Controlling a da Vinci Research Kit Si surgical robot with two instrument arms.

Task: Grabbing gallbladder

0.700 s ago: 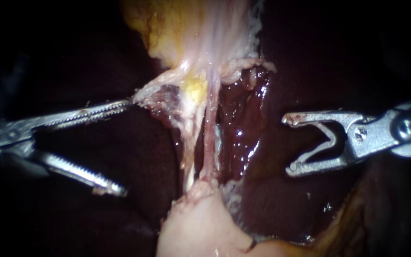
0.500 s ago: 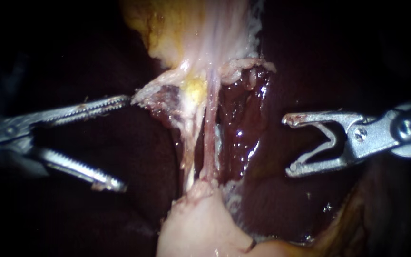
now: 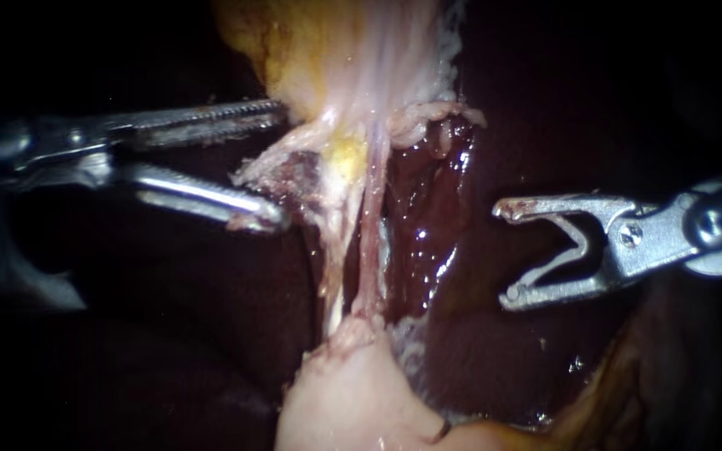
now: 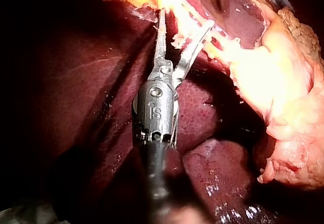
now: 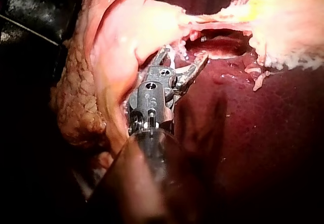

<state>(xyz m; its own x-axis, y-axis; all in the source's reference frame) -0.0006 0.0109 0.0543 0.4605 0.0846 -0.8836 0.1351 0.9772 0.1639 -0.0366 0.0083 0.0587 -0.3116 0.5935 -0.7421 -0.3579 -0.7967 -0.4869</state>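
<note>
Two instruments in play. My left instrument (image 3: 275, 164) has its jaws spread wide at the lower edge of the gallbladder (image 3: 344, 50), the pale yellowish mass up top. The upper jaw tip touches it, the lower sits just beneath its ragged edge, nothing pinched. My right instrument (image 3: 505, 253) hangs well apart over the dark liver (image 3: 428, 225), jaws gaping, empty. Two thin tubes (image 3: 368, 242) run stretched side by side between the instruments.

Endoscope centre lit, black at 9 and 3 o'clock | glints on wet liver (image 3: 424, 238) | wrist views: pale tissue (image 4: 260, 77) glaring white
</note>
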